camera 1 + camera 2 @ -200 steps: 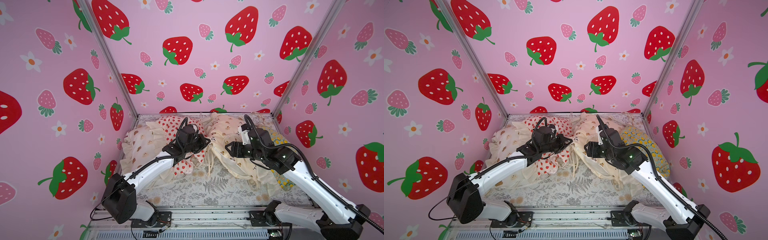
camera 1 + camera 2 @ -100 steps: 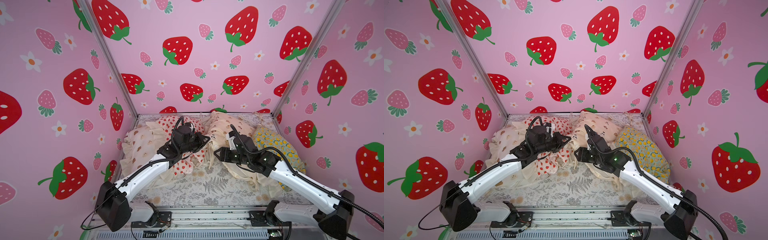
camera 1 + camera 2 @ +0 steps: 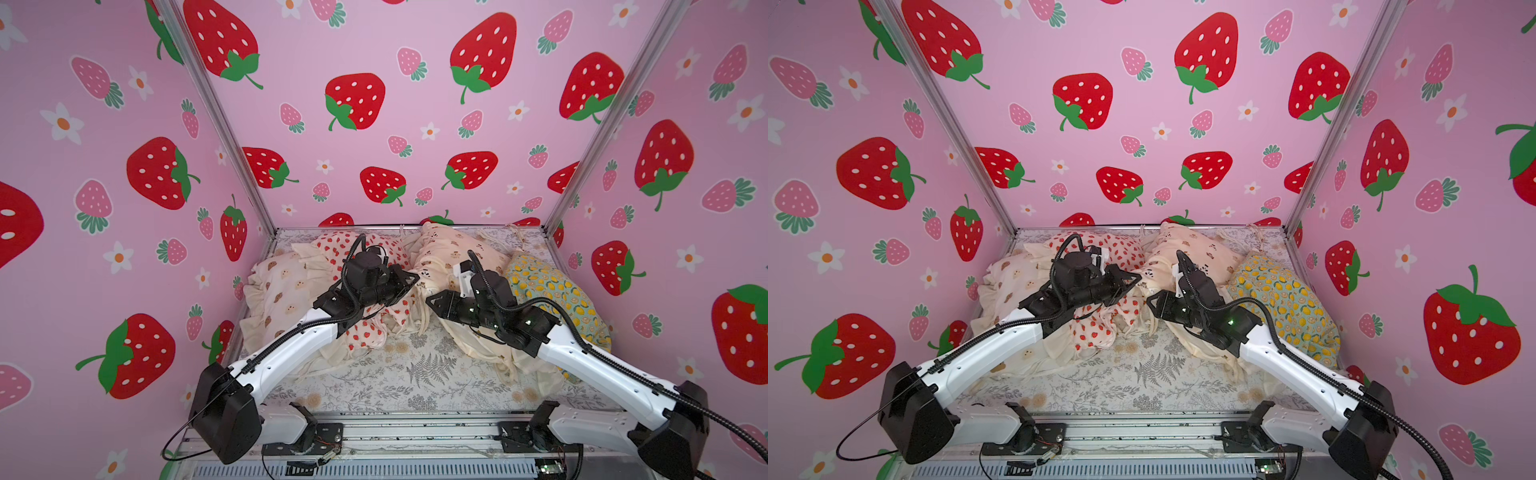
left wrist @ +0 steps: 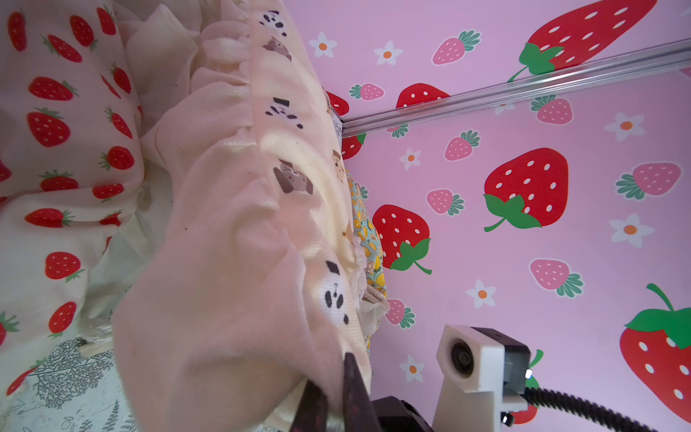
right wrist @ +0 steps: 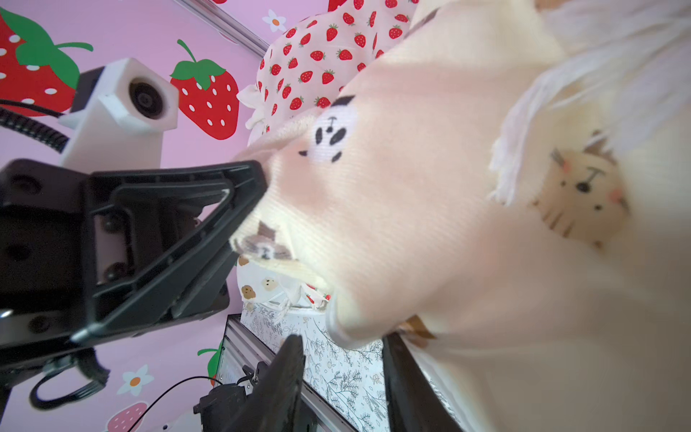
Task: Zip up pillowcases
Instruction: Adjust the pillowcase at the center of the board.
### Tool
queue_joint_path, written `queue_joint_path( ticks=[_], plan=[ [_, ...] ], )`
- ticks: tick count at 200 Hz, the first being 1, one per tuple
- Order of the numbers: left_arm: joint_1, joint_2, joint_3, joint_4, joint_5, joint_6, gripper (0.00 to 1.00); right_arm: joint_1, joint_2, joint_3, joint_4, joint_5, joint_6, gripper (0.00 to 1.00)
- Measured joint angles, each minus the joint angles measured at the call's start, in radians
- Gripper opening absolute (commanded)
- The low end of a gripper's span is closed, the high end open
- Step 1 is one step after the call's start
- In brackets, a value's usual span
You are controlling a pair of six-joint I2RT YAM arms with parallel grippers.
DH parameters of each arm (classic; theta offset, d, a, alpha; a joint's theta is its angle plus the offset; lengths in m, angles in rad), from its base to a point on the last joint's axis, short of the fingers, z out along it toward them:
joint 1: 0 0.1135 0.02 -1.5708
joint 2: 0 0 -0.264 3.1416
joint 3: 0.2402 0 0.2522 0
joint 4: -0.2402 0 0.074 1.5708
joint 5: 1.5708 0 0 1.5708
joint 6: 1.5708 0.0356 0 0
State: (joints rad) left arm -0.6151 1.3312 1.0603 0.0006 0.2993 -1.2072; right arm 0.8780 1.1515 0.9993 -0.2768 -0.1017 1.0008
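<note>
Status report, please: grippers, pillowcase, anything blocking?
Left gripper shut on animal-print pillowcase. Right gripper open at its edge. Strawberry pillowcase beside, not blocking.

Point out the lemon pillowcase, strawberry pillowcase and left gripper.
lemon pillowcase [image 3: 540,279], in a top view, printed middle
strawberry pillowcase [image 3: 332,246], in a top view, far print
left gripper [image 3: 414,277], in a top view, fingertips

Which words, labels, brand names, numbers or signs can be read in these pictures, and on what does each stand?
None can be read in any view.
The strawberry pillowcase, lemon pillowcase, animal-print pillowcase and bear-face pillowcase bear pictures only.
The walls bear strawberries and flowers only.
Any marking on the circuit board at the front is too small to read.
</note>
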Motion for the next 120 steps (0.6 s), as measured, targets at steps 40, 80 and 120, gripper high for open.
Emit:
queue_joint_path(
  ticks=[40,80,120],
  plan=[
    [0.003,-0.029,-0.006,-0.024,-0.003,-0.016,0.00,-0.012,-0.094,-0.014,-0.112,0.089,0.007,0.51],
    [0.018,-0.027,0.019,-0.063,0.008,0.021,0.00,-0.035,-0.198,-0.015,-0.312,0.220,0.031,0.53],
    [0.023,0.042,0.132,-0.119,0.026,0.089,0.00,-0.105,-0.230,-0.116,-0.375,0.242,0.057,0.50]
  ],
)
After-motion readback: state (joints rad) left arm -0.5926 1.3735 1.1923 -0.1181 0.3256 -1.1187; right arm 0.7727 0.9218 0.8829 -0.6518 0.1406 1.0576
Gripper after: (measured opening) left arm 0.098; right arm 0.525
